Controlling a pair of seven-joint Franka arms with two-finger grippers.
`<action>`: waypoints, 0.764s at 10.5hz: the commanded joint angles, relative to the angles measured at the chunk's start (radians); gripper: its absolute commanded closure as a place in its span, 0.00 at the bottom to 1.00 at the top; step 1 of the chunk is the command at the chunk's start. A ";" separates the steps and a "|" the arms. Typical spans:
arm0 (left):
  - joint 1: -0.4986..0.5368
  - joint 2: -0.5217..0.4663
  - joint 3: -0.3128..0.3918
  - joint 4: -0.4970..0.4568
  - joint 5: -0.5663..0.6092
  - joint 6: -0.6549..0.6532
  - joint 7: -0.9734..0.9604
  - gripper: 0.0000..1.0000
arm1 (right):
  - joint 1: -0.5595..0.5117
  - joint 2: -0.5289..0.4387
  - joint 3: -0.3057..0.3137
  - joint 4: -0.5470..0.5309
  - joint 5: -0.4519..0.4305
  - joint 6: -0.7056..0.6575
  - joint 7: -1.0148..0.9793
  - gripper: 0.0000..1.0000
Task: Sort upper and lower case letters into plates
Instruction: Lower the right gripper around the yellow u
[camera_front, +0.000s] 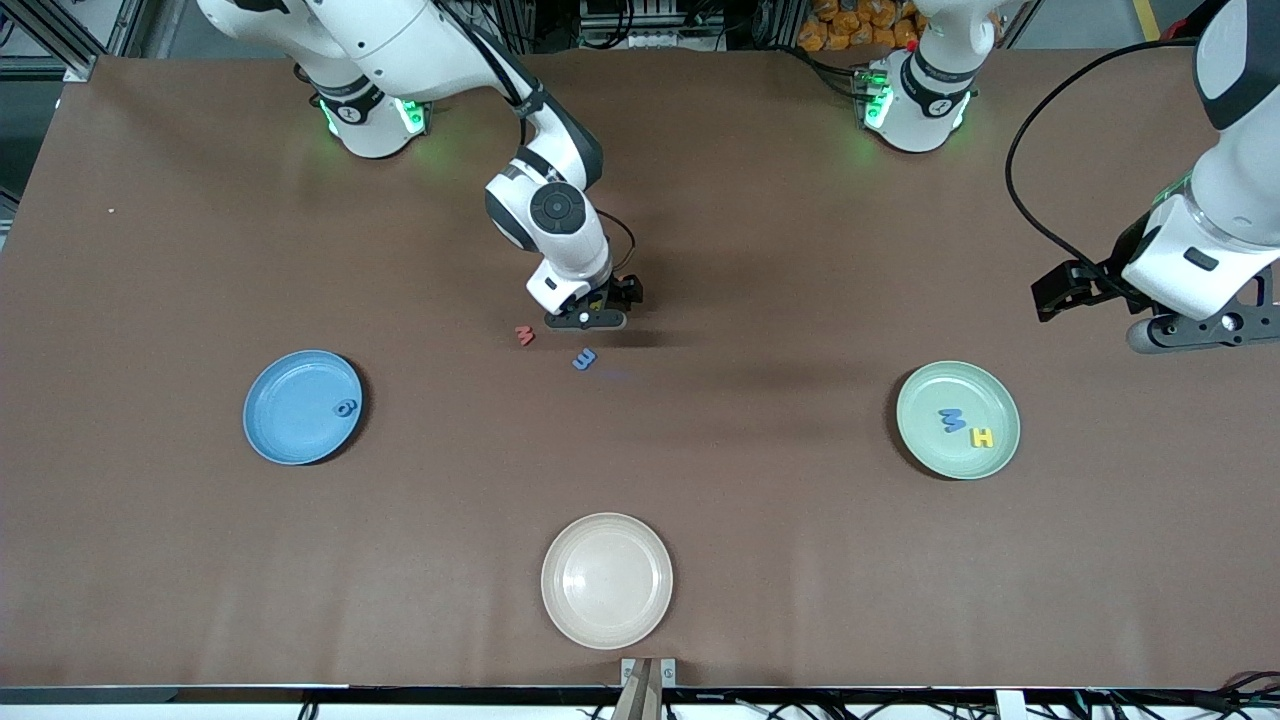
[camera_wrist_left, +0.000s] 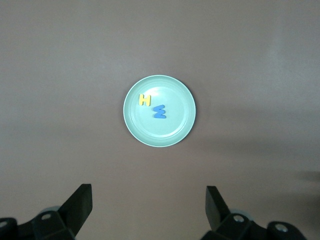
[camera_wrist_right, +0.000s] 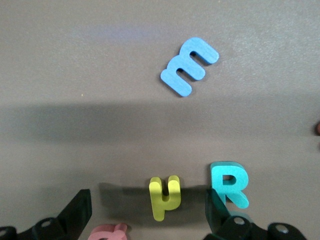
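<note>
Right end effector, fingers apart, low over yellow letter; crowding teal R risks a double grasp; left end effector waits, fingers apart

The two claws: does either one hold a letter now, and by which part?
Neither. The right claw stands open around the yellow letter; the left claw waits open above the green plate.

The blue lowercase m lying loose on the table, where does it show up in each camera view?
Front view: blue m on bare table at mid-picture, just nearer the camera than the right gripper, beside the red letter.
Left wrist view: not in it; the blue letter there lies in the green plate.
Right wrist view: blue m in the upper middle.
Shared landmark: the right gripper's open fingers.
</note>
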 joint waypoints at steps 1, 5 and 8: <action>0.005 -0.006 -0.001 0.009 -0.015 -0.021 0.002 0.00 | -0.016 0.010 0.015 0.006 -0.022 0.007 0.014 0.00; 0.019 -0.008 -0.001 0.009 -0.018 -0.021 0.002 0.00 | -0.014 0.020 0.014 0.009 -0.027 0.010 0.014 0.00; 0.019 -0.003 -0.002 0.009 -0.016 -0.019 -0.001 0.00 | -0.019 0.031 0.011 0.007 -0.053 0.013 0.012 0.00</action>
